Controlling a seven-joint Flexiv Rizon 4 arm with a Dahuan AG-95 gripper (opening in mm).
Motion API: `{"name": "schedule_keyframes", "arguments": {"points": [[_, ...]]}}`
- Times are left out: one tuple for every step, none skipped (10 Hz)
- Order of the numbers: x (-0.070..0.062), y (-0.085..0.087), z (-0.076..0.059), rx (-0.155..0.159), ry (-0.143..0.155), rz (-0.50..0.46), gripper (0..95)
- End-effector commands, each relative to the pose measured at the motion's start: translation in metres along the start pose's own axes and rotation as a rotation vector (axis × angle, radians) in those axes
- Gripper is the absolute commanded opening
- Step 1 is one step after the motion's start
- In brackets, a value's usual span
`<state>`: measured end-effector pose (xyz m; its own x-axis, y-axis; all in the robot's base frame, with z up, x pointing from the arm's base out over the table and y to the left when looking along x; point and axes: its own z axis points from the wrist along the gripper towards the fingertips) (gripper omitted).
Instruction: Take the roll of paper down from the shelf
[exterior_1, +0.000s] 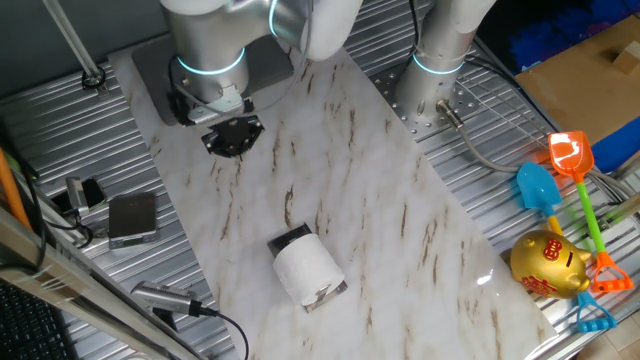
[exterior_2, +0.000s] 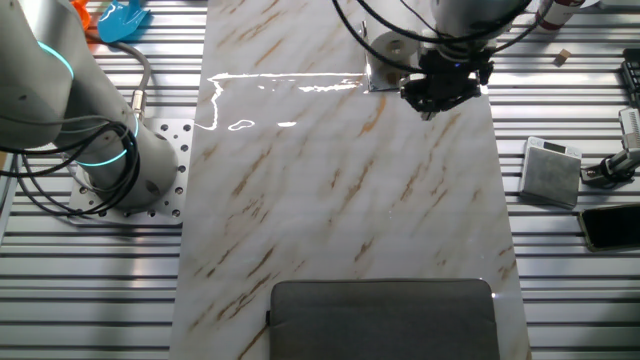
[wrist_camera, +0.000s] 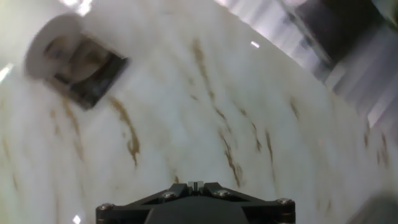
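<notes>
One soft white roll of paper (exterior_1: 306, 268) on glossy black shelf (exterior_1: 291, 240); tool (exterior_1: 233, 136) spread unclear.

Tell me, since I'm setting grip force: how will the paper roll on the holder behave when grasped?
The roll of paper looks soft and light, so it probably squashes under firm force. Being round and lying on the shelf, it may roll if nudged. The gripper is far off.

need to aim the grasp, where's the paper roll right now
In one fixed view the roll sits on the black shelf, low centre on the marble table, well away from the gripper. The hand view shows it top left.
</notes>
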<state>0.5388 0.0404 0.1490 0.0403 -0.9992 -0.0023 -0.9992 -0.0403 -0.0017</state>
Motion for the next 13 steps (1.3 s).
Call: {"name": "schedule_keyframes", "arguments": {"points": [[-0.0003, 0.0009, -0.0001, -0.031, -0.002, 0.011, 0.0], [-0.0003, 0.0009, -0.0001, -0.030, -0.005, -0.024, 0.0], [-0.0003, 0.0009, -0.0001, -0.029, -0.011, -0.048, 0.0], [-0.0003, 0.0009, -0.0001, -0.027, -0.012, -0.084, 0.0], [-0.0003, 0.0009, -0.0001, -0.029, -0.013, -0.120, 0.0], [-0.0003, 0.0009, -0.0001, -0.031, -0.011, -0.141, 0.0], [-0.0003, 0.0009, -0.0001, -0.034, -0.004, -0.160, 0.0], [-0.0003, 0.0009, -0.0001, -0.036, -0.004, -0.166, 0.0], [-0.0003, 0.0009, -0.0001, -0.042, -0.006, -0.168, 0.0], [-0.0003, 0.0009, -0.0001, -0.043, -0.005, -0.167, 0.0], [-0.0003, 0.0009, -0.0001, -0.044, -0.007, -0.166, 0.0], [-0.0003, 0.0009, -0.0001, -0.045, -0.009, -0.164, 0.0], [-0.0003, 0.0009, -0.0001, -0.047, -0.011, -0.171, 0.0]]}}
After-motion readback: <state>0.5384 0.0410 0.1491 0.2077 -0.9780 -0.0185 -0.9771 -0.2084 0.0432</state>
